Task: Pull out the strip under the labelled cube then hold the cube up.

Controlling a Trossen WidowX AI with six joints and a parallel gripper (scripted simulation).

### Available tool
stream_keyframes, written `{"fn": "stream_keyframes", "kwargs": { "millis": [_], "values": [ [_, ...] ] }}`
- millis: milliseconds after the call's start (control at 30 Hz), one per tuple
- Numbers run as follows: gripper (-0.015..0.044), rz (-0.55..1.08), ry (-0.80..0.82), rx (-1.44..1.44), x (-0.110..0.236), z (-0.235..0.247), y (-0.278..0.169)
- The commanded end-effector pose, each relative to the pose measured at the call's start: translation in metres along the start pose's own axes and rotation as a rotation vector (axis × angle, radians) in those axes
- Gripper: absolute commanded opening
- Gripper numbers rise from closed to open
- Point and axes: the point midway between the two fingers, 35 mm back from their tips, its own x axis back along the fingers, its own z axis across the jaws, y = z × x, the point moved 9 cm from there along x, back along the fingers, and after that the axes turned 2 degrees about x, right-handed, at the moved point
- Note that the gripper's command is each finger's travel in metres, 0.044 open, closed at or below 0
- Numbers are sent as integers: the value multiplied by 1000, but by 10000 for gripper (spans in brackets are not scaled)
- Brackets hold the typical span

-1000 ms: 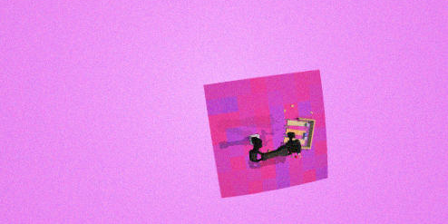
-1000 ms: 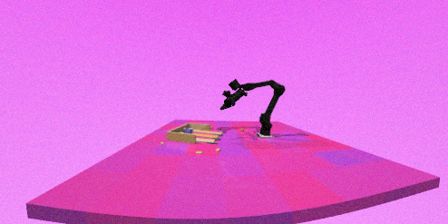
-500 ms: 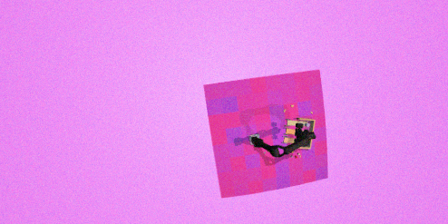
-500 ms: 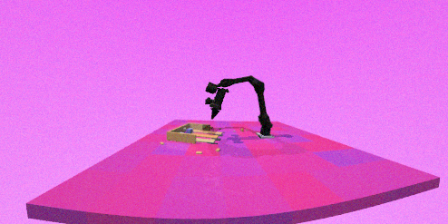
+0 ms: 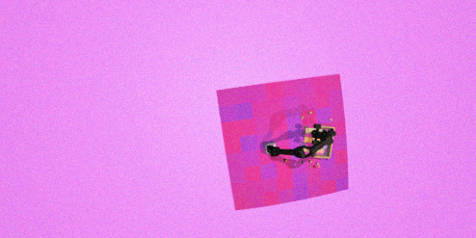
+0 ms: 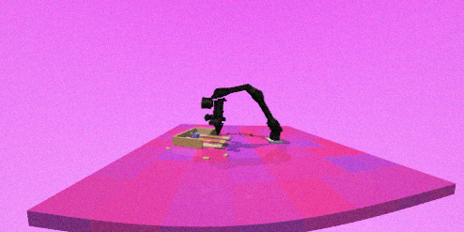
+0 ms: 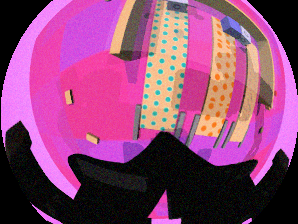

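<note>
No text, number or sign is legible anywhere; any label on the cubes is too small to read.

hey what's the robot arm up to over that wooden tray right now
A single black arm is reaching down to the open side of a shallow wooden tray on the pink table. Dotted strips lie side by side in the tray, a teal-dotted one and an orange-dotted one, each with a small cube at its far end. The gripper sits at the near ends of the strips, its jaws closed almost completely. No strip looks pulled out yet.
</note>
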Motion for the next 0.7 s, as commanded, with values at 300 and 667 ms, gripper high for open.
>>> {"fn": "stream_keyframes", "kwargs": {
  "millis": [300, 667],
  "values": [
    [0, -7, -4, -8, -16, 3, 2],
    [0, -7, -4, -8, -34, 3, 1]
  ]
}}
